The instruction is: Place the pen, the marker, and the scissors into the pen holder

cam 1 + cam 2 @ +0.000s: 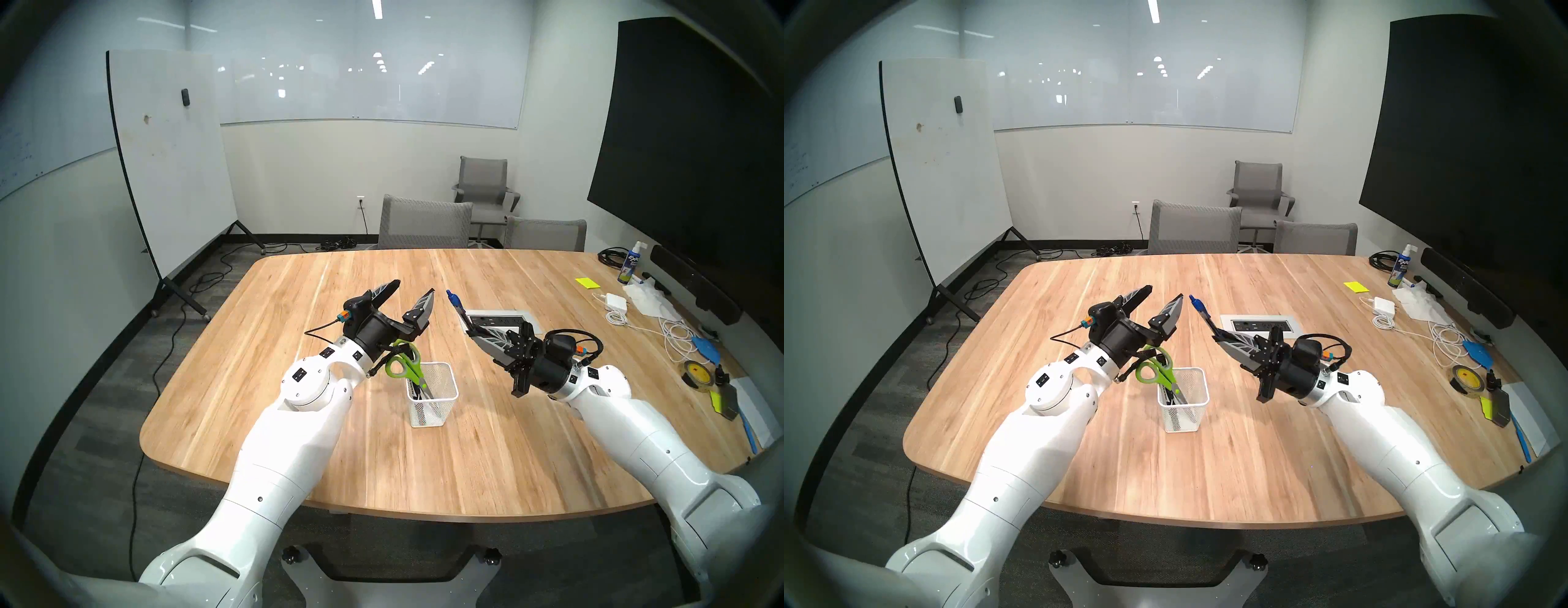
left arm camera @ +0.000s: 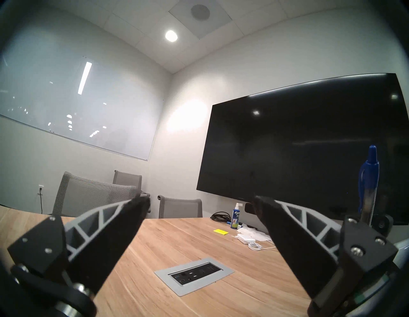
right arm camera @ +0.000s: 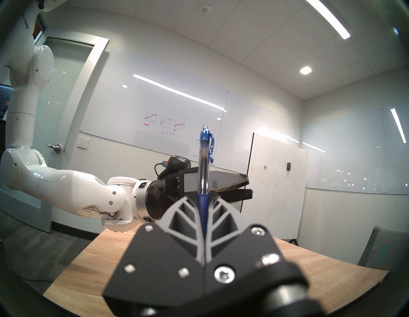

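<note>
The white mesh pen holder (image 1: pixel 441 399) (image 1: pixel 1189 407) stands mid-table. The green-handled scissors (image 1: pixel 401 361) (image 1: pixel 1152 370) sit in it blades down, beside the black marker (image 1: pixel 413 387). My left gripper (image 1: pixel 413 293) (image 1: pixel 1163 297) (image 2: pixel 200 200) hovers open and empty above and behind the holder, its wrist over the scissor handles. My right gripper (image 1: pixel 466 326) (image 1: pixel 1216 333) (image 3: pixel 202 196) is raised to the holder's right and is shut on the blue pen (image 1: pixel 455 300) (image 1: pixel 1197 306) (image 3: pixel 204 163) (image 2: pixel 368 183). The pen sticks out past the fingertips toward the left gripper.
A grey power-outlet panel (image 1: pixel 500 320) (image 2: pixel 194 275) is set in the table behind the right gripper. Along the right edge lie a spray bottle (image 1: pixel 631 263), yellow sticky notes (image 1: pixel 587 282), a charger with white cables (image 1: pixel 617 302) and a tape roll (image 1: pixel 695 372). Grey chairs (image 1: pixel 424 220) line the far edge.
</note>
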Controlling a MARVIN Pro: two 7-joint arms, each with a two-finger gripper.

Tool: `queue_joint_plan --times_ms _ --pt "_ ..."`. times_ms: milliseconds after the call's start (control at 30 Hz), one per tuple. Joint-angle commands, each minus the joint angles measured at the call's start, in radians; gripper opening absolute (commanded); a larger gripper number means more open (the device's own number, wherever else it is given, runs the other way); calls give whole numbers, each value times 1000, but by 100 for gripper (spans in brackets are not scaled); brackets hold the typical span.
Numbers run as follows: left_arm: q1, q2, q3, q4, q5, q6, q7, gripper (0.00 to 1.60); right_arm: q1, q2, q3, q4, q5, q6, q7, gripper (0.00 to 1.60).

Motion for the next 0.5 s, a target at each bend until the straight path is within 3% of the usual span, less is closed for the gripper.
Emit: queue_joint_plan --times_ms 0,467 --pt "-40 3 0 15 -20 -10 -50 160 14 3 1 -9 12 -3 46 0" --pt "-84 9 -4 84 -57 -26 -162 160 14 3 1 -10 11 -3 43 0"
